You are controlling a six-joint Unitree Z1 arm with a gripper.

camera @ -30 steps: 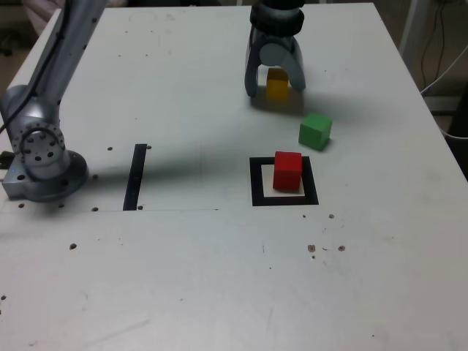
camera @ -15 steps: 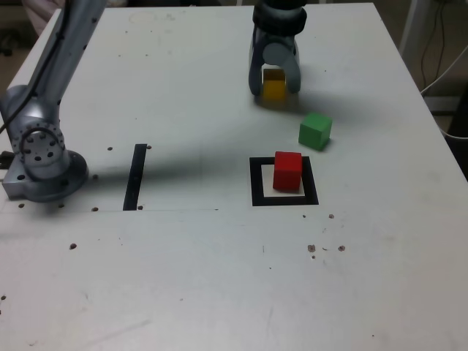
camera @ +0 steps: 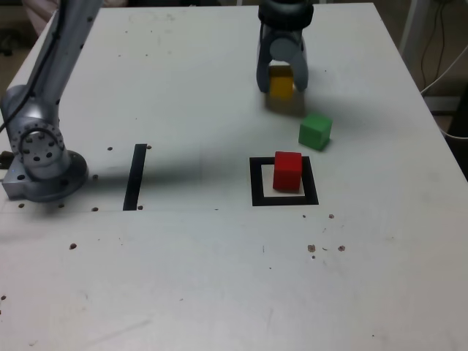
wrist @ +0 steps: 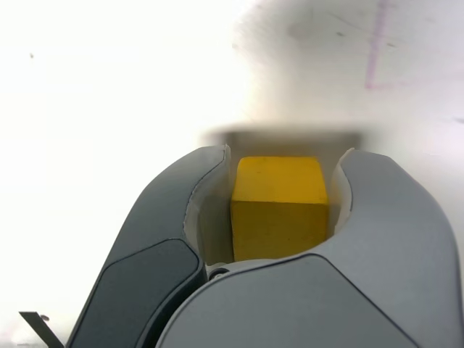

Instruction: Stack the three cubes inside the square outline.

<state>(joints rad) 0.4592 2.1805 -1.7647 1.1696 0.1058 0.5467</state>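
Observation:
My gripper [camera: 281, 88] is at the far middle of the table, shut on the yellow cube [camera: 280, 80], which hangs just above the surface with its shadow underneath. In the wrist view the yellow cube [wrist: 279, 210] sits squeezed between both fingers of the gripper [wrist: 284, 161]. The green cube [camera: 315, 131] rests on the table nearer the camera, towards the exterior view's right of the gripper. Nearer still, the red cube [camera: 288, 170] stands inside the square outline [camera: 257, 191], slightly towards its far side.
A narrow black strip [camera: 136, 176] lies flat on the exterior view's left of the outline. The arm's base [camera: 40, 157] occupies the table's left edge. Cables hang off the far right [camera: 442, 73], past the table's edge.
The jaws have closed from about half open onto the yellow cube. The gripper has risen a little with the cube in it, and a shadow now shows beneath.

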